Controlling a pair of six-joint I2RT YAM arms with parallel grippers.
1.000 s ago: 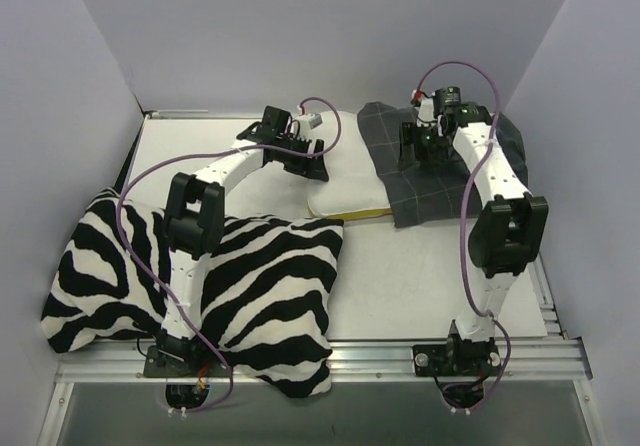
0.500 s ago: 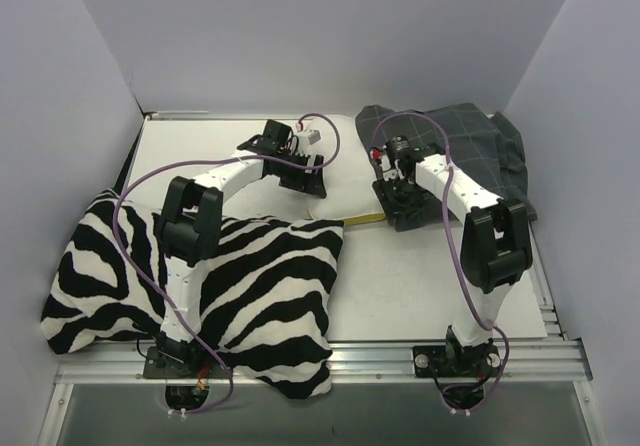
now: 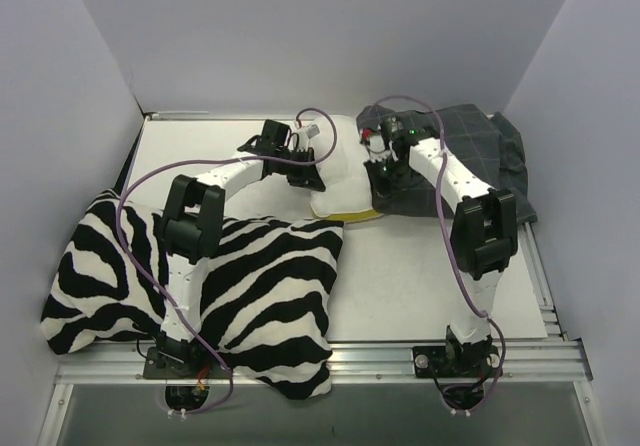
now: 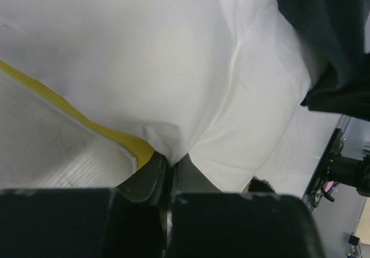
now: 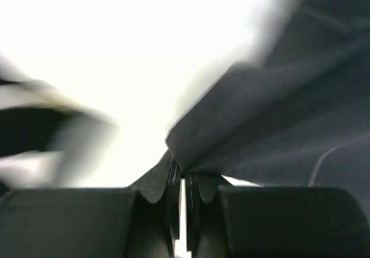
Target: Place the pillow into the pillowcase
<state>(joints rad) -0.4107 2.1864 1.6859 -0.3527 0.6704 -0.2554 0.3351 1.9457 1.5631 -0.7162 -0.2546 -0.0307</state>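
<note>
Pillow (image 3: 345, 181) lies partly inside pillowcase (image 3: 470, 136); left claw (image 4: 170, 162) clamps pillow, right claw (image 5: 180, 168) clamps pillowcase.

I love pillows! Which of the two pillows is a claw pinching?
The white pillow with the yellow edge: the left claw pinches it. No claw holds the zebra cushion.

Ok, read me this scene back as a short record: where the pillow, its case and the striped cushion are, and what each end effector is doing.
pillowcase: crumpled at the far right of the table
pillow: far middle, partly inside the pillowcase, left end sticking out
left end effector: closed, pinching white pillow fabric by the yellow edge
right end effector: closed on a pillowcase edge
zebra cushion: near left, touched by neither end effector
</note>
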